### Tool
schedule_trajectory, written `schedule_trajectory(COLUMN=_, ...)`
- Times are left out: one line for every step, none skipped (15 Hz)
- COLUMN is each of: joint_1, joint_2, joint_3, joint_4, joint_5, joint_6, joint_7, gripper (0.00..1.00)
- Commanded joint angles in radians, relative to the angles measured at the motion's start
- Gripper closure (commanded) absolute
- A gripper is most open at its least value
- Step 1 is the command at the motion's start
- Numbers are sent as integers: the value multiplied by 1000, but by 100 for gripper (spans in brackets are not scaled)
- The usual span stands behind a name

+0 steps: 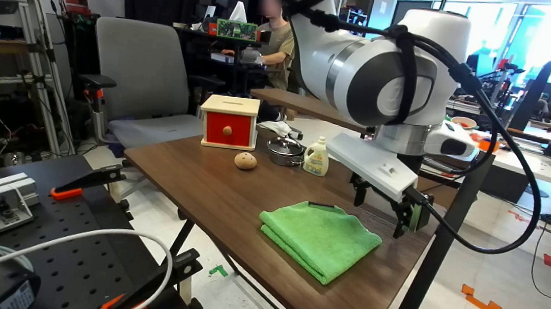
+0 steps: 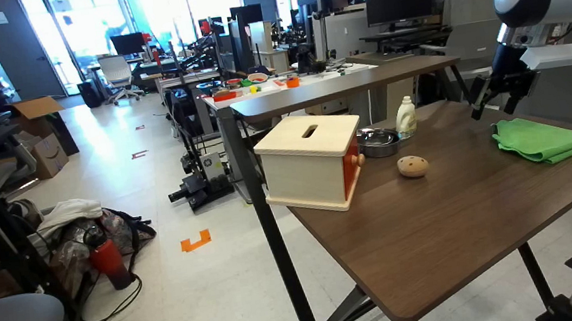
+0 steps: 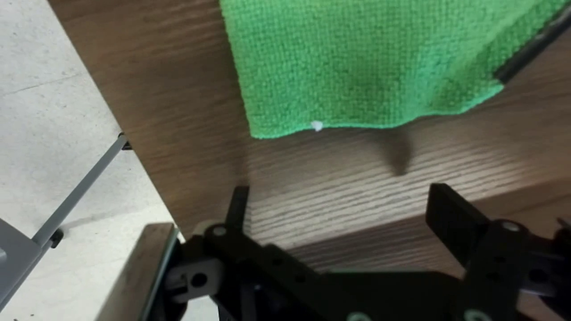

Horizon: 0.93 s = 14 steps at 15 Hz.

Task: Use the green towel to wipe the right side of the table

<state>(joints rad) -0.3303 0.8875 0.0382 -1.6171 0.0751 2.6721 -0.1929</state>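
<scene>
I expect the folded green towel (image 1: 320,238) to be light, soft and floppy, with a cloth weave that should grip well and nothing fragile about it. I'd pinch the edge nearest the tool (image 3: 340,191), taking all the layers together so the fold doesn't slip open, and avoid the dark strip (image 3: 533,49) at its border, which I can't identify. My tool is spread wide with nothing in its grasp. The towel lies on the bench (image 1: 230,191), ahead of and below the tool, near but not touching.

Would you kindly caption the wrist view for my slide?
Open black end effector above brown wood-grain table, green fabric towel nearby.
</scene>
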Motion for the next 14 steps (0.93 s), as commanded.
schedule_trajectory(joint_1=-8, joint_2=-79, joint_3=1, joint_4=-55, joint_5=18, joint_6=2, joint_7=-15, gripper=0)
schedule_trajectory(joint_1=-20, joint_2=-112, joint_3=12, joint_4=-87, joint_5=21, joint_6=-23, joint_7=-33, gripper=0)
schedule_trajectory(joint_1=-17, joint_2=-145, joint_3=5, joint_4=-123, joint_5=14, joint_6=-32, joint_7=-37, gripper=0)
schedule_trajectory(joint_1=-28, joint_2=-181, joint_3=18, joint_4=-164, joint_5=18, joint_6=-43, joint_7=-60, gripper=0)
schedule_trajectory(joint_1=-39, joint_2=-216, joint_3=31, joint_4=-208, joint_5=24, joint_6=-44, joint_7=-87, gripper=0)
schedule_trajectory(joint_1=-47, joint_2=-256, joint_3=42, joint_4=-264, joint_5=28, joint_6=-43, joint_7=-118, gripper=0)
schedule_trajectory(joint_1=-51, joint_2=-289, joint_3=50, joint_4=-310, joint_5=31, joint_6=-40, joint_7=-144, gripper=0)
schedule_trajectory(joint_1=-56, joint_2=-321, joint_3=61, joint_4=-361, joint_5=36, joint_6=-36, joint_7=-170, gripper=0)
schedule_trajectory(joint_1=-59, joint_2=-351, joint_3=68, joint_4=-409, joint_5=41, joint_6=-38, joint_7=-193, gripper=0)
schedule_trajectory(joint_1=-56, joint_2=-375, joint_3=69, joint_4=-448, joint_5=42, joint_6=-39, joint_7=-206, gripper=0)
schedule_trajectory(joint_1=-52, joint_2=-395, joint_3=70, joint_4=-488, joint_5=44, joint_6=-43, joint_7=-219, gripper=0)
schedule_trajectory(joint_1=-39, joint_2=-408, joint_3=62, joint_4=-520, joint_5=38, joint_6=-36, joint_7=-218, gripper=0)
schedule_trajectory(joint_1=-29, joint_2=-412, joint_3=53, joint_4=-543, joint_5=32, joint_6=-39, joint_7=-214, gripper=0)
schedule_trajectory(joint_1=-17, joint_2=-413, joint_3=41, joint_4=-563, joint_5=26, joint_6=-35, joint_7=-202, gripper=0)
